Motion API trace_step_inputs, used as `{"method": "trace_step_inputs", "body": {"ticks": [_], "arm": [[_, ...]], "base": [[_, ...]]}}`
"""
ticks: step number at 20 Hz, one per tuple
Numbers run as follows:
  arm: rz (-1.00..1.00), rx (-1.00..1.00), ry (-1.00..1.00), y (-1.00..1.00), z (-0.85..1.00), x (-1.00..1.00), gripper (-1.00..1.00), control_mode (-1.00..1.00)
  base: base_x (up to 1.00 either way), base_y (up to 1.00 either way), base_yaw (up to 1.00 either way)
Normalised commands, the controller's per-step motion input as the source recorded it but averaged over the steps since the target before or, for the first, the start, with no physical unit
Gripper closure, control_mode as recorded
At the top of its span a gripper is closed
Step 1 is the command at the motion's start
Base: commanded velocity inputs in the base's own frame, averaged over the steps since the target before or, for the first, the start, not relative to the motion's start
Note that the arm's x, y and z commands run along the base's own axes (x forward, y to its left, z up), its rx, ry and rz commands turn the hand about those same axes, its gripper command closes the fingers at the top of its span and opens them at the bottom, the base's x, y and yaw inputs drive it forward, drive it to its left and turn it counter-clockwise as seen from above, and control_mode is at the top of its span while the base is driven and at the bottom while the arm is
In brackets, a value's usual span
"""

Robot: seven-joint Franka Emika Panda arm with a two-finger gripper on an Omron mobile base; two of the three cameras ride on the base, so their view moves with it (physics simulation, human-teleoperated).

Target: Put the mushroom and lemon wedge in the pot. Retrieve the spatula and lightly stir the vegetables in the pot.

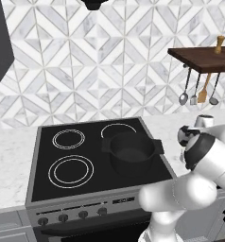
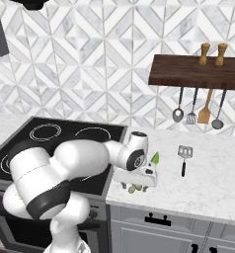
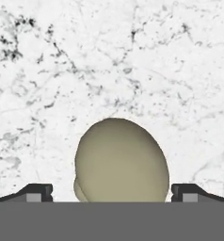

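Step in hand: pick-up of the mushroom, the first of the two items to go into the pot. The pincer (image 3: 112,193) points down at the white marbled worktop (image 3: 132,61), its two dark finger tips spread wide, one on each side of the rounded, pale olive-tan mushroom (image 3: 119,162). The mushroom lies on the worktop between the tips; nothing is gripped, and contact with either tip cannot be confirmed.

In the right base view the hand hangs low over the worktop just right of the black glass cooktop (image 2: 65,136). The small yellow-green lemon wedge (image 2: 155,158) lies just beside the hand. The spatula with slotted silver-grey head and thin black handle (image 2: 184,157) rests flat on the worktop, further right, untouched. The squat round black pot with short side handles (image 1: 131,153) stands on the cooktop's right-hand side; no pieces can be made out inside it.

Next move, as judged: close the tips on the mushroom, checking it is centred, lift clear, then carry it left over the pot rim and release.
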Motion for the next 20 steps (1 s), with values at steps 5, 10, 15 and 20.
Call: {"method": "trace_step_inputs", "body": {"ticks": [5,10,15,20], "arm": [[0.01,0.01,0.0,0.0,-0.22,0.01,-1.0,-1.0],[0.03,0.04,-0.03,0.0,-0.15,0.08,-1.0,-1.0],[0.02,0.02,-0.03,0.0,-0.19,0.12,1.0,-1.0],[0.01,0.0,0.0,0.08,-0.03,0.13,1.0,-1.0]], "base": [[0.0,0.0,0.0],[0.0,0.0,0.0],[0.0,0.0,0.0],[0.0,0.0,0.0]]}}
